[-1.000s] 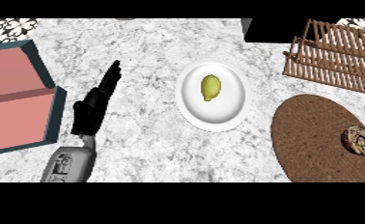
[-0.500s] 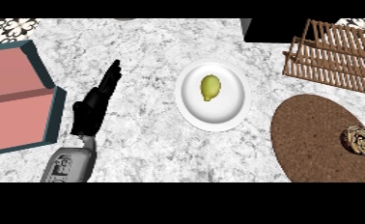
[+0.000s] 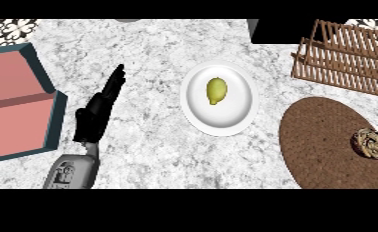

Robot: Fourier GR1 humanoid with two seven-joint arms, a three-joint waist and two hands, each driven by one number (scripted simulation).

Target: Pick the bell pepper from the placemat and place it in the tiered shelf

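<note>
Nothing has moved since the earlier frames: the left hand (image 3: 96, 113) occupies the same position over the marble counter (image 3: 148, 51), and every object lies where it lay 1 second before. That hand enters from the lower edge on a grey forearm (image 3: 70, 171), with its fingers (image 3: 114, 78) extended straight and pointing up and slightly right; it is fully open and holds nothing. The right hand does not appear in the head view. Near the centre of the counter stands a white plate (image 3: 219, 121) carrying 1 yellow-green, pear-shaped item (image 3: 215, 90), which rests on the upper half of the plate and is well apart from the hand. At the right edge lies a round brown placemat (image 3: 317, 141), partly cut off by the frame. On its right side sits a small mottled brown object (image 3: 366, 142), also cut by the frame edge; its identity cannot be determined, and no recognisable bell pepper can be confirmed on the mat. Above the placemat, in the upper right corner, stands the wooden slatted tiered shelf (image 3: 339, 56), apart from the mat. At the left edge, just beside the hand, sits a teal-walled container (image 3: 52, 121) with a pink interior.
</note>
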